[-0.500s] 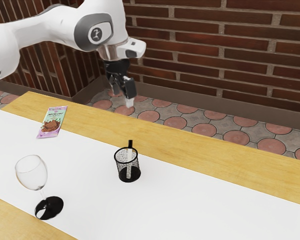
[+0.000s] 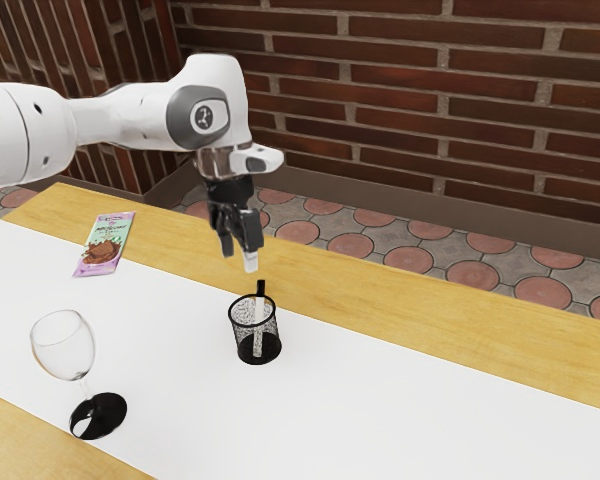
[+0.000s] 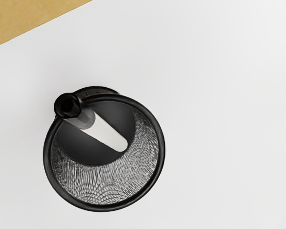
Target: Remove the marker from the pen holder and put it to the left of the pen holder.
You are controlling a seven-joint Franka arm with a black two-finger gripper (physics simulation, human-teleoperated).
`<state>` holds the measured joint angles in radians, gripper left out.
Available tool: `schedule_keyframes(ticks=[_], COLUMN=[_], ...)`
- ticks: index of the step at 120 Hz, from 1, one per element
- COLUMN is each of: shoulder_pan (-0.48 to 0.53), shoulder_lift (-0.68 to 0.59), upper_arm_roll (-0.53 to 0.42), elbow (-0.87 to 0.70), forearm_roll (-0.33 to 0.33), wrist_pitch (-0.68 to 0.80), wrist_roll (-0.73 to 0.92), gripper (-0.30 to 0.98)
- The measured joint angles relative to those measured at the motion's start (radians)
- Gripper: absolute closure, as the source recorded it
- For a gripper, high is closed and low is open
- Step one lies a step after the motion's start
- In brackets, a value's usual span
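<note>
Blk-capped wht marker [image 3: 105, 133] in rnd blk mesh holder [image 3: 95, 188]

On the counter [image 2: 430, 320], the marker [image 2: 261, 289] stands in the pen holder [image 2: 272, 331]; glass [image 2: 64, 345] and chocolate bar [image 2: 105, 245] are toward the exterior view's left.

- looks like a patio or rustic dining spot, honestly can't tell which
- red-brown brick wall [image 2: 400, 100]
- round reddish pavers [image 2: 341, 248] in grey flooring
- wooden counter [image 2: 430, 310] with a white runner [image 2: 400, 420] and wine glass [image 2: 63, 345]
</note>
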<state>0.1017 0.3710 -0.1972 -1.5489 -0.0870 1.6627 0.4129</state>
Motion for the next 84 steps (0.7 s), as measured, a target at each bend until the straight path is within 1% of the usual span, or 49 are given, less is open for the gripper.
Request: schedule_keyframes(ticks=[21, 39, 77, 84], shoulder_pan=[-0.008, -0.009, -0.013, -0.028], shoulder_lift=[0.105, 0.187, 0.319, 0.332], upper_arm_roll=[0.005, 0.030, 0.054, 0.066], elbow=[0.059, 0.127, 0.253, 0.278], forearm_roll=[-0.008, -0.009, -0.009, -0.008], wrist_pitch=[-0.003, -0.004, -0.004, -0.004], wrist_roll=[-0.010, -0.016, -0.025, -0.028], gripper=[0.03, 0.05, 0.09, 0.10])
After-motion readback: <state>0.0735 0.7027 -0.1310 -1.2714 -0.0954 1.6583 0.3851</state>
